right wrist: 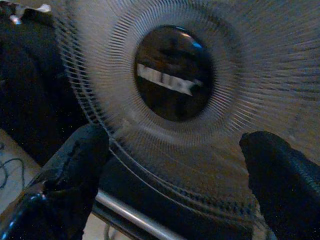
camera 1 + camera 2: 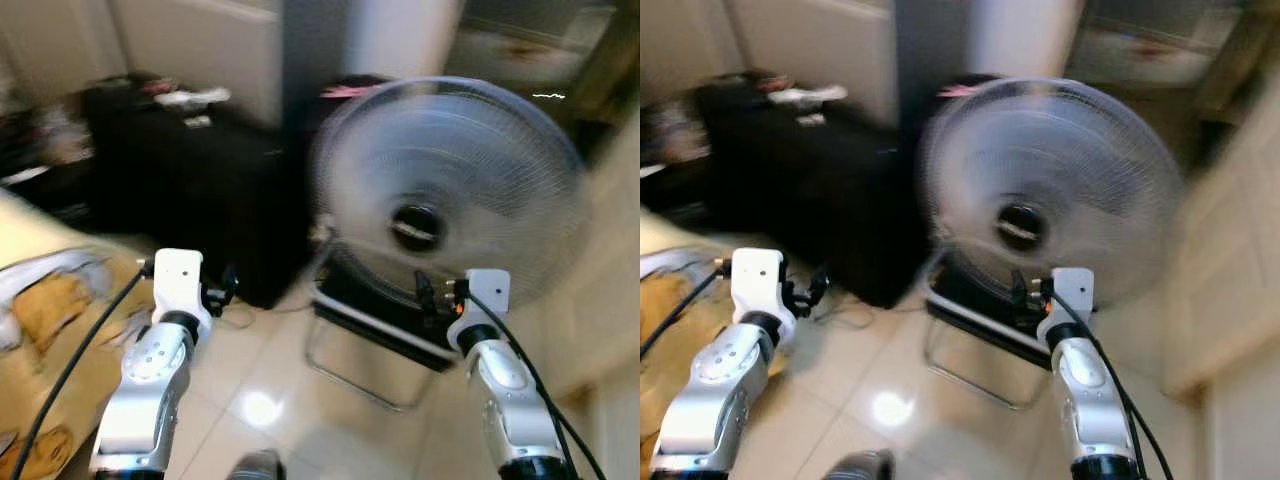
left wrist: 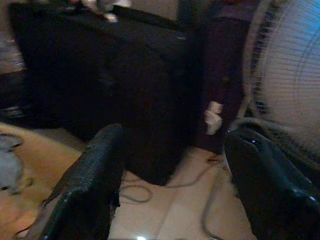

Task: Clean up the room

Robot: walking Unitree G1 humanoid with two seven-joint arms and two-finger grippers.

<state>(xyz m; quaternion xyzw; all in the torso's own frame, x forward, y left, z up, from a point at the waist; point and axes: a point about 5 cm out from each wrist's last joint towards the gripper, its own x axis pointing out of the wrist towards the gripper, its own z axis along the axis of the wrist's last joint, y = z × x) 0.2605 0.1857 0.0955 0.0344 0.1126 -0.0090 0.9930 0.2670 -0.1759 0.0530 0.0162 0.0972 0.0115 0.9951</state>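
Upright fan [image 2: 445,195] faces robot; L gripper [image 3: 175,185] & R gripper [image 1: 175,185] wide open, empty

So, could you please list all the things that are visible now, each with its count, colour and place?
Round wire-grille electric fan: one, pale grey with a black hub, straight ahead.
Black-seated chair with a bent metal-tube frame: one, on the floor under the fan.
Black cabinet: one, left of the fan, blurred small items on top.
Glossy tiled floor: beige, below.
Yellow patterned fabric: one, far left.
Left gripper: open, towards the cabinet.
Right gripper: open, before the fan.
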